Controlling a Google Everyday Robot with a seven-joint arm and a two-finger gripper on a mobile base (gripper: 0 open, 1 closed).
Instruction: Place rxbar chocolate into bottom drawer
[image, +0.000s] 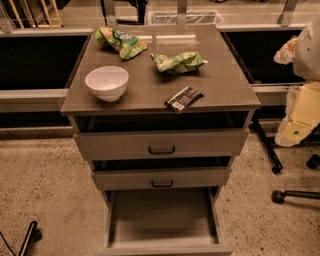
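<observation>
The rxbar chocolate (183, 98), a flat black bar with white lettering, lies on the grey cabinet top (225, 85) near its front edge, right of centre. The bottom drawer (162, 241) is pulled far out, and its plain grey tray holds nothing I can see. My arm's pale body is at the right edge of the view, with the gripper (285, 51) held beside the cabinet's right side clearly above top height. It is well apart from the bar.
A white bowl (107, 82) sits front left on the top. Two green snack bags (121, 42) (178, 62) lie further back. The top drawer (161, 144) and middle drawer (161, 178) are slightly open. Chair casters (278, 196) stand on the floor at right, and a black object (28, 238) lies at lower left.
</observation>
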